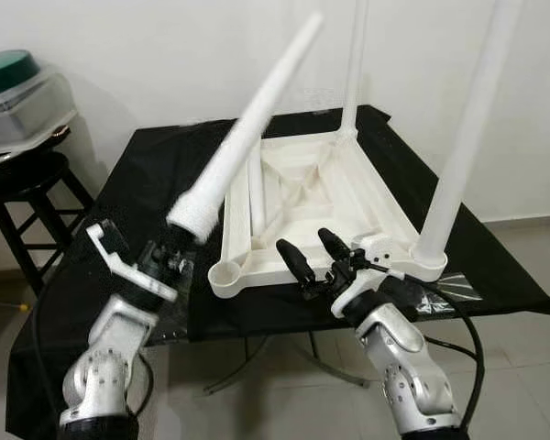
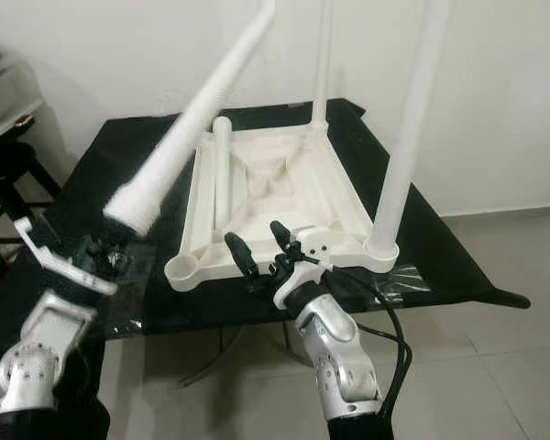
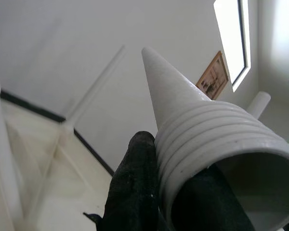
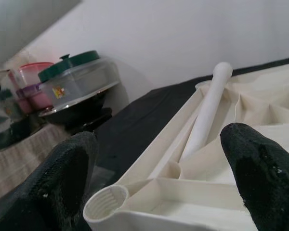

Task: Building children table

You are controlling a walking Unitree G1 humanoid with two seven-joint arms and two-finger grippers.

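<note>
Nearest, the right gripper point(image 1: 312, 253) spread wide and holding nothing, hovering at the near edge of the upturned white tabletop point(image 1: 298, 197), close to its empty threaded corner socket point(image 1: 225, 273); to its left, the left gripper point(image 1: 170, 255) clamped on the ribbed end of a white table leg point(image 1: 247, 128) that slants up and away over the black-draped table point(image 1: 147, 165). Farther in, one loose leg point(image 1: 256, 191) lying inside the tabletop and two legs point(image 1: 463, 137) upright in the right-hand corners. Beyond on the left, a black stool point(image 1: 23, 179) bearing a green-lidded container point(image 1: 18, 92).
</note>
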